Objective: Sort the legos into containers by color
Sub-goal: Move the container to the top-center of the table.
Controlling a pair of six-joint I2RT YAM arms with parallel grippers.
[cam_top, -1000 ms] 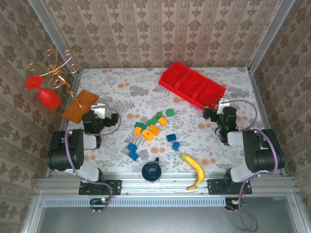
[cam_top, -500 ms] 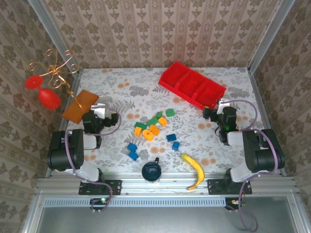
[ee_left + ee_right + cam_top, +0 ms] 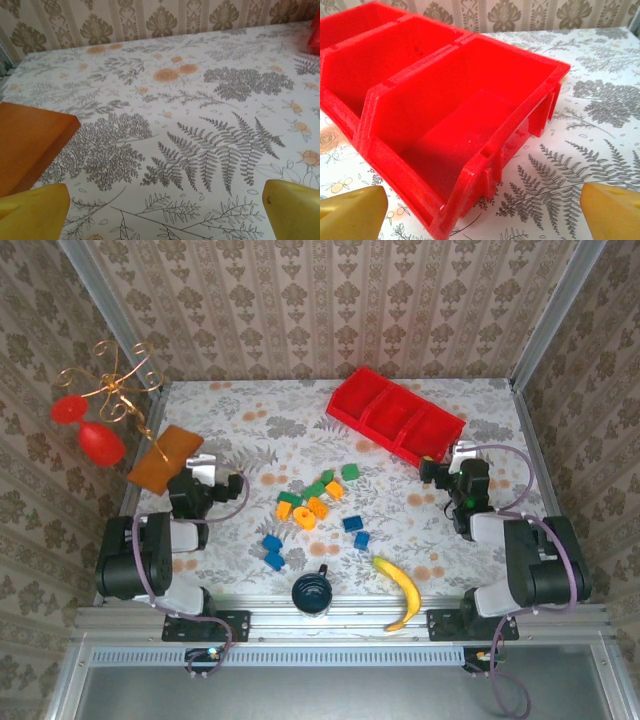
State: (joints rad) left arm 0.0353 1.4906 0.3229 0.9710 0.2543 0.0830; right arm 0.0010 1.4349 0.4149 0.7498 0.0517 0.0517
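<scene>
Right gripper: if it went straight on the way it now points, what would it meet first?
Most likely the red tray. The right gripper, jaws open, faces the near corner of the tray's end compartment, with nothing between them. How much gap remains is hard to judge.

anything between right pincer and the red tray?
Nothing. In the right wrist view the red tray's end compartment sits directly ahead of the open right pincer, with only bare floral tablecloth around its near corner.
</scene>
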